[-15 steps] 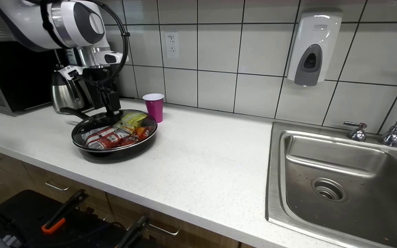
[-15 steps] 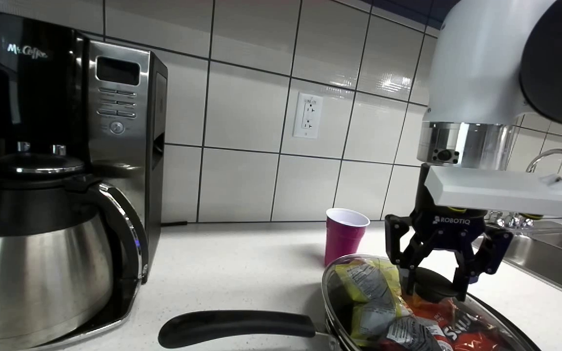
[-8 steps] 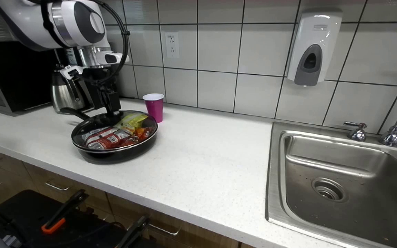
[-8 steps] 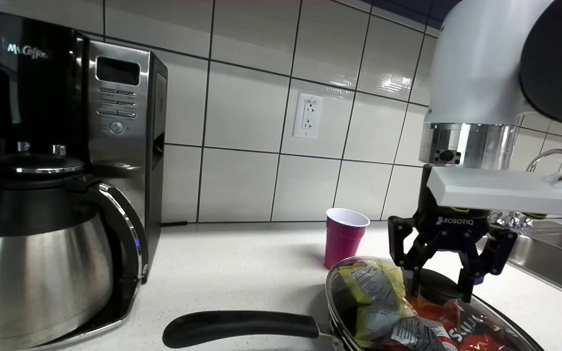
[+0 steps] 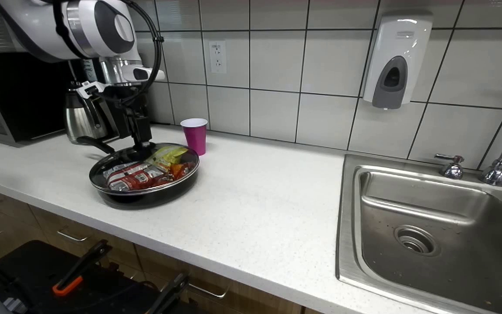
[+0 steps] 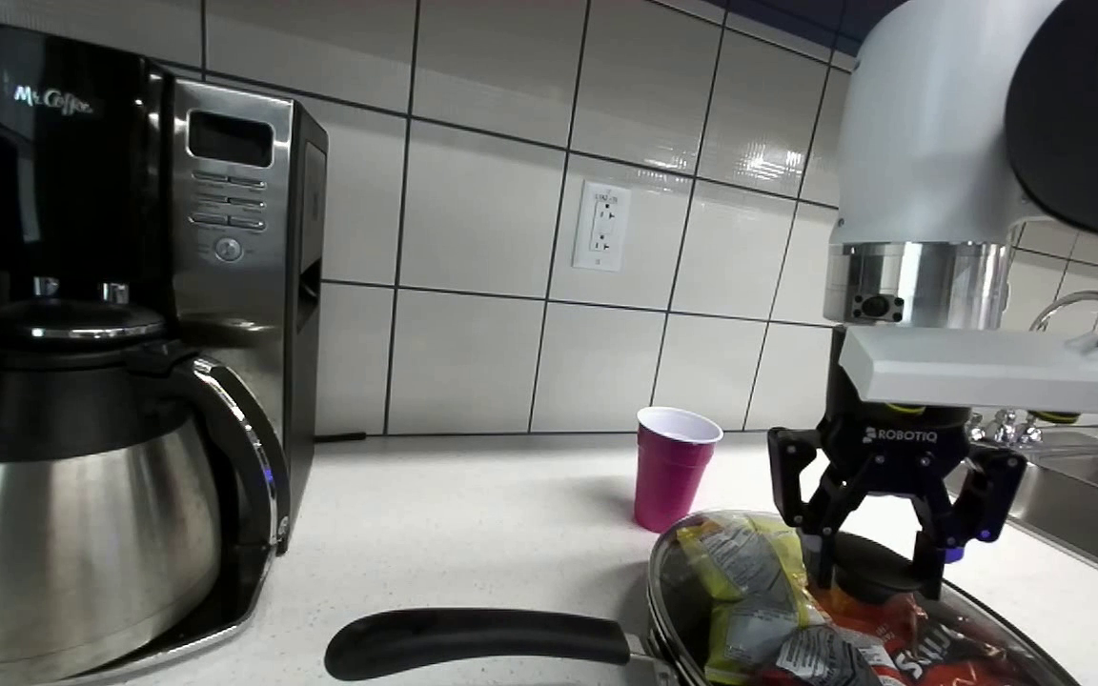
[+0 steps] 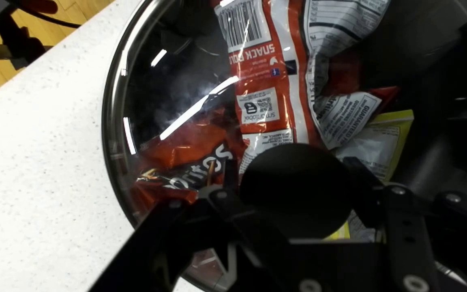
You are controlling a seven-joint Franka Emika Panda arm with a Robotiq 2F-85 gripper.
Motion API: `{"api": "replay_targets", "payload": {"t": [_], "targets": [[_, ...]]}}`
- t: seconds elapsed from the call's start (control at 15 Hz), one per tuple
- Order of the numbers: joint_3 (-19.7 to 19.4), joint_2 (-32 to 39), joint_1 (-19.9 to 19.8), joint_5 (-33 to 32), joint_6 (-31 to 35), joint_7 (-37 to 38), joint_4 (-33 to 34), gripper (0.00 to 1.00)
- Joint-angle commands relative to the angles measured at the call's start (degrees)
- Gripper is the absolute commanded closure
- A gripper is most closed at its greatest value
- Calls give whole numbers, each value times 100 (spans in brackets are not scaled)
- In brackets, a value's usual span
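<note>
Opening gripper around knob (image 7: 294, 178) of clear lid (image 7: 185, 81), with fingers (image 6: 930, 564) on both sides. Finding lid over pan (image 5: 142, 201) on counter (image 5: 255, 209), with bags (image 7: 264, 81) visible through it. Spotting pink cup (image 5: 195, 137) in both exterior views, just beside pan.

In the wrist view the black knob (image 7: 294, 186) hides part of the snack bags (image 7: 266, 81) and the glass lid (image 7: 114, 85) runs off the top and right edges, while in an exterior view the lower edge cuts the pan (image 6: 477, 640) and the left edge the carafe (image 6: 82, 553).
</note>
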Motion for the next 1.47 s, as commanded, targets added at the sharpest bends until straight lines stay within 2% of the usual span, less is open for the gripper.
{"api": "replay_targets", "payload": {"t": [0.0,0.07,0.47,1.4], "targets": [[-10,-121,-18,130,-388,-131,42,3],[-11,-121,-18,128,-427,-127,44,0],[3,-229,-4,112,-472,-108,45,0],[127,-1155,-69,5,-514,-91,-19,0]]}}
